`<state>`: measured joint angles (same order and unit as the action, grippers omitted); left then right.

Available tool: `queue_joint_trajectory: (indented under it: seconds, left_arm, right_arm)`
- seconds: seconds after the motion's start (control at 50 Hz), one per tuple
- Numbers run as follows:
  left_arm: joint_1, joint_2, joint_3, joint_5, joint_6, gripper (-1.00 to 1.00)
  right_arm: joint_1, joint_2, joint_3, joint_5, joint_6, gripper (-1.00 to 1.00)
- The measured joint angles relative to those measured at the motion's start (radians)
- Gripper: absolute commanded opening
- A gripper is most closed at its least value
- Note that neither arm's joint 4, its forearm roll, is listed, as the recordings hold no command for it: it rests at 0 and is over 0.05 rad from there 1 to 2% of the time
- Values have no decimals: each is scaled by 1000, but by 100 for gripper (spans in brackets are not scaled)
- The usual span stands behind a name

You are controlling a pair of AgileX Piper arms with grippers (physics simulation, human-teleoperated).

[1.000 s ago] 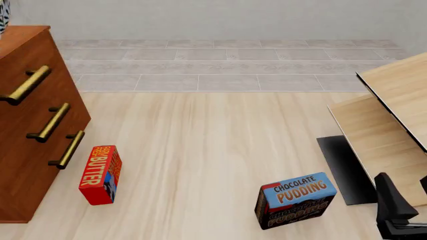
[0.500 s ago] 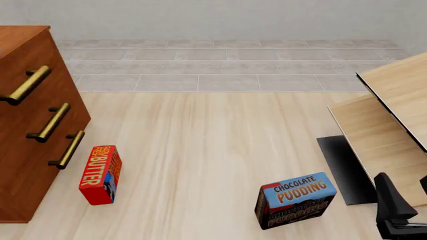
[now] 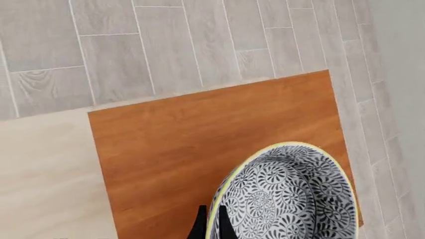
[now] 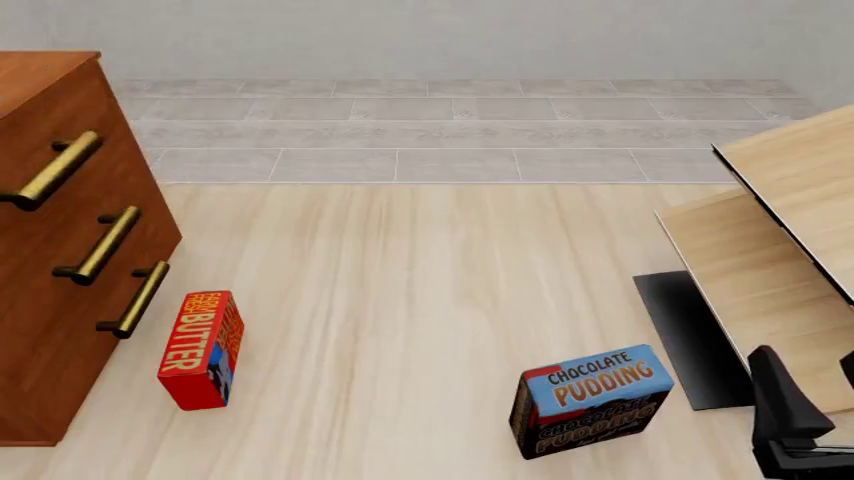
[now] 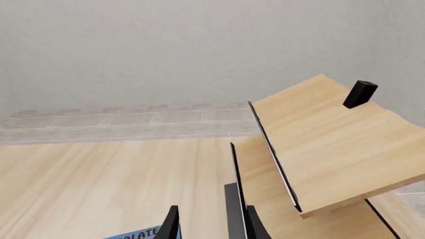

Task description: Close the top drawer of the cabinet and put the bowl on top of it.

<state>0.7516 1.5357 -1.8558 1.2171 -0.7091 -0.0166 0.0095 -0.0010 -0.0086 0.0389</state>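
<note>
Far left in the front view: the large reddish-brown wooden three-drawer cabinet [image 4: 60,250], its uppermost drawer front with the long brass bar handle [image 4: 54,170] sitting flush with the two below, so I judge the top drawer closed. Your left tool [image 3: 210,228] is out of the front view. In the left wrist view two dark tips straddle the pale cream rim of the wide round grey-and-white floral bowl [image 3: 289,194], one tip outside the wall and one inside, so it reads as clamped on the rim. The bowl hangs over the cabinet's flat orange-brown top, toward the top's back edge by the grey floor tiles. Whether it touches the wood I cannot tell.

The key relation: the bowl is clamped in the left tool, already above the cabinet top, so what's left is mostly straight down and release. Watch the overhang near the back edge; nudge inward if you can.

Moving right on the pale wood tabletop [image 4: 427,300]: a red butter box [image 4: 200,350] just beside the cabinet's foot, then a blue chocolate pudding box [image 4: 590,398], then pale light-wood boards [image 4: 787,240] at the right. Your right tool [image 5: 209,226] sits low at the right edge, fingers apart and holding nothing, well apart from the cabinet. The left arm is the nearer one.
</note>
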Motion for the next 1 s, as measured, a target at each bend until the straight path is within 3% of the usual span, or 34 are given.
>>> queue_joint_trajectory:
  seconds: [0.56,0.58,1.0]
  left_arm:
    - [24,2,12,-27,14,-100]
    - [25,3,10,-28,14,100]
    - [50,-8,-41,-31,29,100]
  right_arm:
    - [-2,-4,0,3,3,100]
    - [-2,-4,0,3,3,100]
    - [-2,-4,-1,2,6,100]
